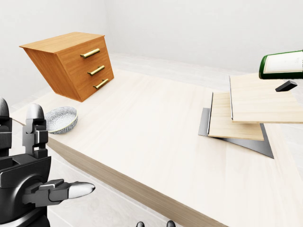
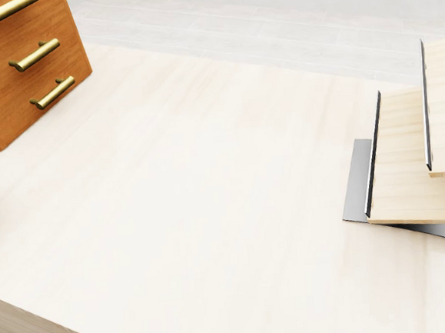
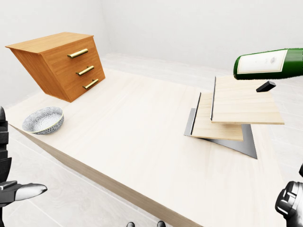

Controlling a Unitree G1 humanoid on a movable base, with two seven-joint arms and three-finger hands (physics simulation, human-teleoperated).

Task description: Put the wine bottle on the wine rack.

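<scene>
a: where is the wine bottle?
b: upper right of the right-eye view, lying sideways in the air above the wine rack, a stepped pair of wooden boards on the table.
a: and the hands?
b: the left hand, lower left, has its fingers spread and holds nothing. the right hand barely shows at lower right; its state cannot be told.
a: anything else?
b: a drawer chest upper left, a bowl below it.

You see the green glass wine bottle lying sideways above the stepped pale-wood wine rack at right, with your black left hand open at bottom left.
</scene>
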